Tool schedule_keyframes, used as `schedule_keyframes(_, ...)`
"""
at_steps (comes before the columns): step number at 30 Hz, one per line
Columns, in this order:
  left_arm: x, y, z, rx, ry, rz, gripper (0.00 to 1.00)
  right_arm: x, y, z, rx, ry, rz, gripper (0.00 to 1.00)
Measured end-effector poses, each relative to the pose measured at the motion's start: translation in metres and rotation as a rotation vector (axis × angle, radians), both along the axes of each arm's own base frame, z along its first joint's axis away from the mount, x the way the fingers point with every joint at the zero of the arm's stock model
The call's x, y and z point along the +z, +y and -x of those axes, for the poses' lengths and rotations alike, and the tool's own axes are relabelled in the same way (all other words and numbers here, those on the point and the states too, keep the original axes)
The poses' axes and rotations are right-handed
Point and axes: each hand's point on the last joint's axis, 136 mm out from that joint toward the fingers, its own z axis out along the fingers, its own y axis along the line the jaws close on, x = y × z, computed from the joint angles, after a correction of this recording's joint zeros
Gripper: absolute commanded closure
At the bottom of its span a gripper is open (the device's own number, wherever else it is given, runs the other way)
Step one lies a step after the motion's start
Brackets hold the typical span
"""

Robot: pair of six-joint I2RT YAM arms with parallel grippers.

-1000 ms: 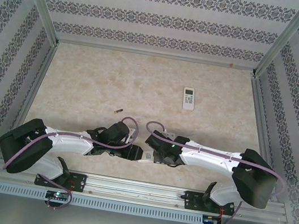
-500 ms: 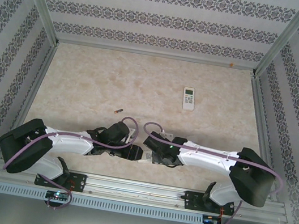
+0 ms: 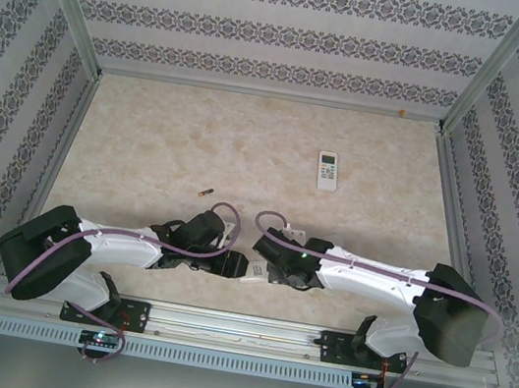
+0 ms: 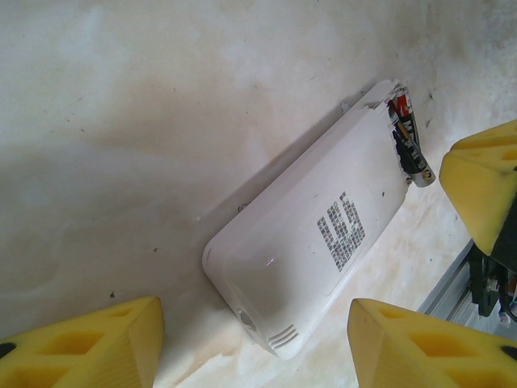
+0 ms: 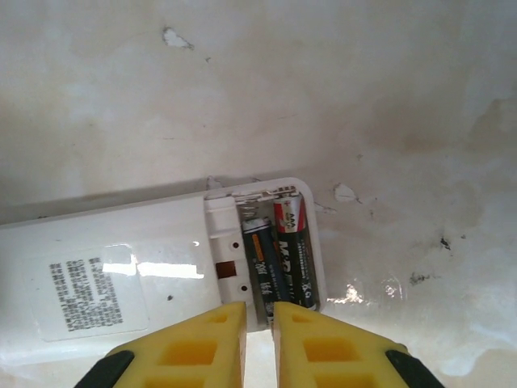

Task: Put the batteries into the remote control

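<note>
While the left gripper (image 4: 254, 331) has its fingers apart either side of the white remote (image 4: 315, 234), the right gripper (image 5: 259, 319), fingers almost together, sits at two batteries (image 5: 281, 257) in its compartment.

Glossy white plastic remote (image 5: 121, 242) — smooth marbled tabletop (image 5: 323, 97)

The remote control (image 5: 121, 275) ran off the picture's left edge, and the right gripper's (image 5: 258, 309) fingers (image 5: 186, 347) hid the batteries' (image 5: 291, 250) lower ends.

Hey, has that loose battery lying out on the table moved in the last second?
No. The loose battery lies in the same spot, left of and nearer than the small white remote, which has not shifted either.
</note>
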Motion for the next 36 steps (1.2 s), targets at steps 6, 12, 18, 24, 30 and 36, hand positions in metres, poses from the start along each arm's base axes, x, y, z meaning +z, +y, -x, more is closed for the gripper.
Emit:
schedule_keyframes(6, 0.000, 0.000, 0.000, 0.000, 0.000, 0.000, 0.37, -0.008, -0.008, 0.005, -0.005, 0.019, 0.032, 0.84)
schedule_keyframes(12, 0.000, 0.000, 0.000, 0.000, 0.000, 0.000, 0.37, -0.010, -0.007, 0.003, -0.005, 0.015, 0.032, 0.87)
schedule_keyframes(18, 0.000, 0.000, 0.000, 0.000, 0.000, 0.000, 0.37, -0.011, -0.005, 0.000, -0.006, 0.009, 0.040, 0.87)
schedule_keyframes(24, 0.000, 0.000, 0.000, 0.000, 0.000, 0.000, 0.37, -0.020, -0.003, -0.002, -0.006, 0.017, 0.062, 0.90)
schedule_keyframes(30, 0.000, 0.000, 0.000, 0.000, 0.000, 0.000, 0.37, -0.020, -0.002, -0.003, -0.005, 0.025, 0.087, 0.91)
schedule_keyframes(36, 0.001, 0.000, -0.001, 0.002, -0.004, -0.001, 0.37, -0.008, 0.000, -0.004, 0.014, 0.005, 0.061, 0.79)
